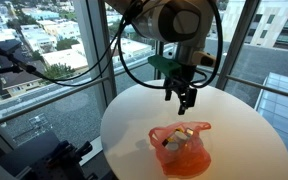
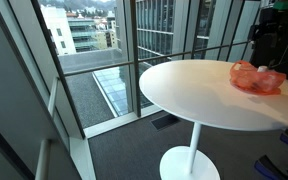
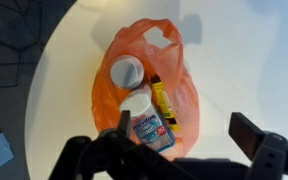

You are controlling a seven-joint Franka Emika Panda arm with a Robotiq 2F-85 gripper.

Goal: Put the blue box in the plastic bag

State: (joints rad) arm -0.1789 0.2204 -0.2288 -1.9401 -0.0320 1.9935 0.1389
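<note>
Tall windows (image 1: 44,60) look out over the city, and a round white table (image 1: 244,140) stands before them. On it lies an orange plastic bag (image 1: 184,152). The blue box (image 3: 152,132) lies inside, beside a yellow packet (image 3: 162,100). Above the bag hangs the gripper (image 1: 183,100), fingers (image 3: 249,133) spread apart, holding nothing.
</note>
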